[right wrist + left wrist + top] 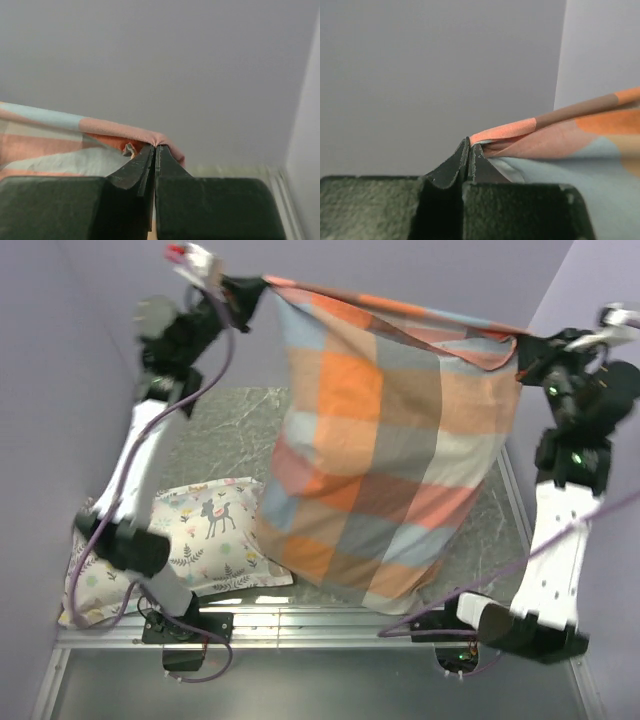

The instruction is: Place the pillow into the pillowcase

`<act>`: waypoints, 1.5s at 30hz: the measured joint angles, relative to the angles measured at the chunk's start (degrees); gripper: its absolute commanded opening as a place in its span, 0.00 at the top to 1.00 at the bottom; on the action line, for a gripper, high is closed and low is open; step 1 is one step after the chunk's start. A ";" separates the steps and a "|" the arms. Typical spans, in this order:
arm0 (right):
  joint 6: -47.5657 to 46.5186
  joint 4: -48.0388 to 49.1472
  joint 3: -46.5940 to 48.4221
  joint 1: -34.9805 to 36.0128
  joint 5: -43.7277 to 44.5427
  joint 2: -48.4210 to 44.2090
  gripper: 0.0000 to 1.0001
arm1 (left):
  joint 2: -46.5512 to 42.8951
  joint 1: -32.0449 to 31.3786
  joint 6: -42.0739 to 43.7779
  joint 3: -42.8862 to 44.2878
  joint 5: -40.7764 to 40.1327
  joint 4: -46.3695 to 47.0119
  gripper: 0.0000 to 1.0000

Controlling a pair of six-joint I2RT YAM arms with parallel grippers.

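The checked pillowcase (380, 450) in orange, peach, grey-blue and cream hangs stretched between both raised grippers, and its lower end rests on the table. My left gripper (262, 288) is shut on its top left corner, which the left wrist view shows as the jaws (470, 145) pinching the orange hem (570, 145). My right gripper (522, 340) is shut on the top right corner. In the right wrist view its jaws (156, 146) pinch the peach edge (60, 135). The cream-white pillow is not in view. The case bulges low down, and what is inside is hidden.
A white pillow printed with flowers and a deer (200, 530) lies at the table's near left by the left arm. The grey marbled tabletop (230, 430) shows behind it. A metal rail (330, 625) runs along the front edge. Purple walls stand close at the left, right and back.
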 measured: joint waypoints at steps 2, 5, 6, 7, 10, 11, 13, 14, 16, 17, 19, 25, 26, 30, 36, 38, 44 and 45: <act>-6.23 -2.19 -1.92 3.63 8.37 4.70 1.00 | 8.92 -0.46 -0.33 0.72 0.20 -0.48 1.00; -13.46 -2.69 -2.84 6.62 18.08 11.98 0.60 | 24.28 -1.42 0.04 7.69 -0.31 -1.95 0.94; -16.13 -2.80 -2.75 7.37 21.68 14.51 0.33 | 31.89 -1.88 0.63 15.21 -1.51 -4.72 0.62; -18.82 -3.65 -1.75 7.85 25.73 16.87 0.25 | 39.08 -2.08 1.55 23.34 -3.32 -6.38 0.42; -24.55 -11.80 9.27 7.91 34.91 25.20 0.07 | 50.58 -1.40 4.59 34.91 -9.55 -10.99 0.01; -25.42 -14.45 13.60 7.87 36.26 27.28 0.07 | 50.14 -0.98 5.86 31.19 -11.52 -10.73 0.01; -26.56 -19.30 21.18 7.82 37.70 29.40 0.07 | 43.17 -0.15 8.02 17.35 -14.58 -10.47 0.01; -27.17 -21.49 22.82 7.85 37.13 28.72 0.08 | 39.74 0.31 9.11 11.58 -15.50 -10.47 0.01; -28.57 -23.28 21.05 7.85 34.42 24.87 0.09 | 32.94 1.18 10.51 3.37 -16.79 -14.01 0.01; -29.66 -24.55 18.34 7.85 31.78 21.88 0.11 | 29.92 1.42 10.67 1.66 -17.03 -16.28 0.01; -32.33 -26.99 11.82 8.24 25.00 15.80 0.15 | 24.39 1.53 10.45 0.39 -16.06 -20.57 0.01; -39.06 -35.01 -2.12 15.13 12.68 12.90 0.32 | 6.21 -0.85 5.75 -13.44 -5.86 -28.85 0.01; -39.67 -35.74 -3.91 15.72 11.65 13.51 0.34 | 4.48 -1.53 5.40 -16.37 -4.79 -29.97 0.01; -43.34 -37.88 -16.11 18.38 10.32 20.00 0.36 | 2.73 -5.09 3.91 -27.12 -1.07 -35.89 0.01; -47.25 -41.00 -29.86 27.21 12.20 21.97 0.41 | 3.76 -5.35 2.86 -34.84 1.81 -44.89 0.01; -47.89 -41.07 -30.25 30.01 12.59 24.24 0.42 | 3.96 -5.90 2.69 -36.15 2.75 -45.64 0.03; -47.82 -41.24 -30.49 33.46 11.13 31.17 0.46 | 14.27 -11.21 1.40 -36.17 6.86 -43.93 0.38; -47.63 -41.42 -30.53 34.01 10.84 31.28 0.46 | 18.99 -11.89 1.01 -33.68 7.65 -44.22 0.42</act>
